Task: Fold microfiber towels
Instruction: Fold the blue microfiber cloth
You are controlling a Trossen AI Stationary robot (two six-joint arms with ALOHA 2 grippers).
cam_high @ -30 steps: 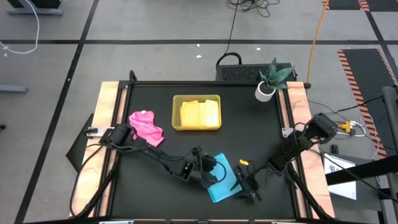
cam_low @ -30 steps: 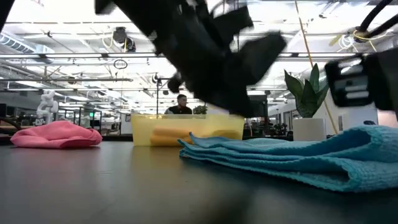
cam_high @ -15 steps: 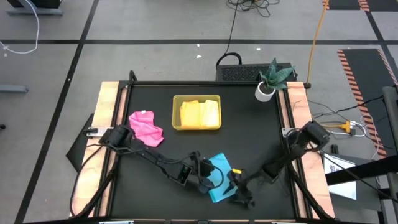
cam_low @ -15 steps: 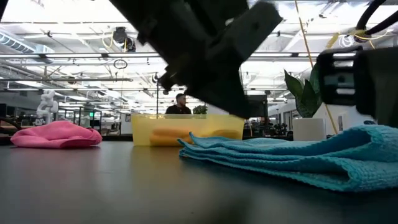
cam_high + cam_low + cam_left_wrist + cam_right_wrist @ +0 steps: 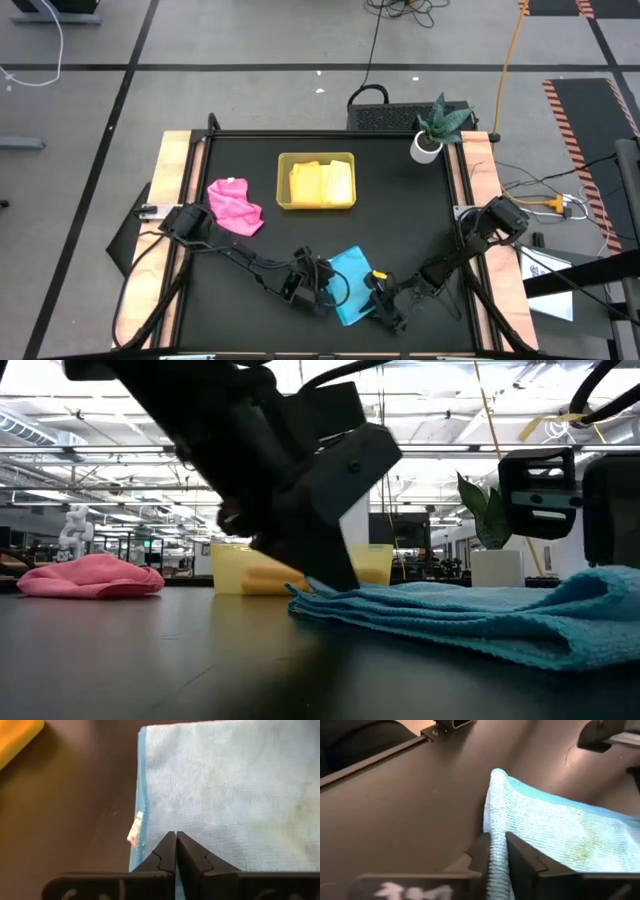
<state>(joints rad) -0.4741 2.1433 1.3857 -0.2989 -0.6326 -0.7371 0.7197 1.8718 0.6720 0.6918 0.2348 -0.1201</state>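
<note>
The left hand [image 5: 175,851] is clenched with its fingers pressed together at the sky blue towel's [image 5: 352,283] edge, low on the dark surface [image 5: 400,210]. Opposite it, the right hand [image 5: 498,851] grasps the same towel's raised corner.

Dark jointed arms, black cables

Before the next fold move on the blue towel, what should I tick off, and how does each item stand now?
1. Right gripper pinching the blue towel edge: ok, cloth sits between its fingers.
2. Left gripper shut at the towel's other edge: ok; whether it holds cloth: cannot tell.
3. Towel lying flat: not ok, one side is lifted.
4. Pink towel folded: not ok, still crumpled.
5. Yellow towel in the tray: ok.
</note>
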